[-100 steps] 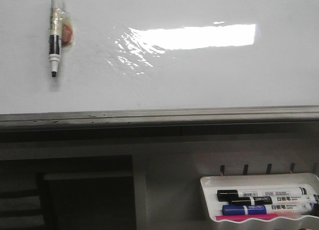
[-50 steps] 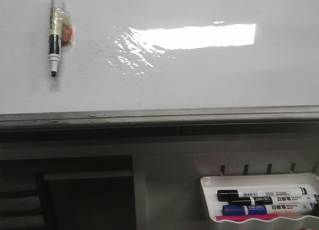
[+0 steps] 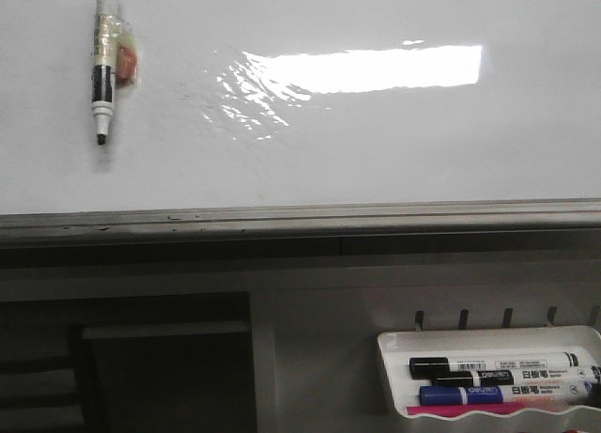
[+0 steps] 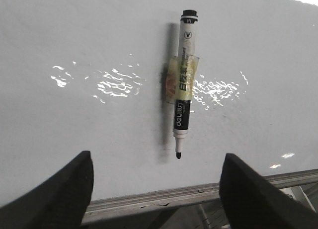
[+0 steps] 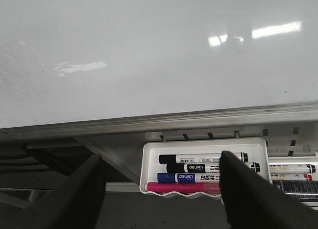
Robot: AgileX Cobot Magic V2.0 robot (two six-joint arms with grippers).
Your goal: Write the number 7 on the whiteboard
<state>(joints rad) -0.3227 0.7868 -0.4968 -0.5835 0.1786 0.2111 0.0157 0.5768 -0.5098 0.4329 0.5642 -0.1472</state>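
The whiteboard [image 3: 376, 151] is glossy white with a grey edge strip and bright glare. No drawn number 7 shows on it in any view. An uncapped black marker [image 3: 103, 76] is fixed to the board with yellowish tape at the upper left, tip down. It also shows in the left wrist view [image 4: 183, 90], beyond the gap of my open, empty left gripper [image 4: 156, 189]. My right gripper [image 5: 161, 194] is open and empty, in front of the board's edge [image 5: 159, 120] and the marker tray. Neither gripper shows in the front view.
A white plastic tray [image 3: 488, 341] hangs below the board at the lower right and holds several capped markers [image 3: 498, 381]; it also shows in the right wrist view [image 5: 149, 162]. A dark shelf frame [image 3: 141, 358] lies under the board at the left.
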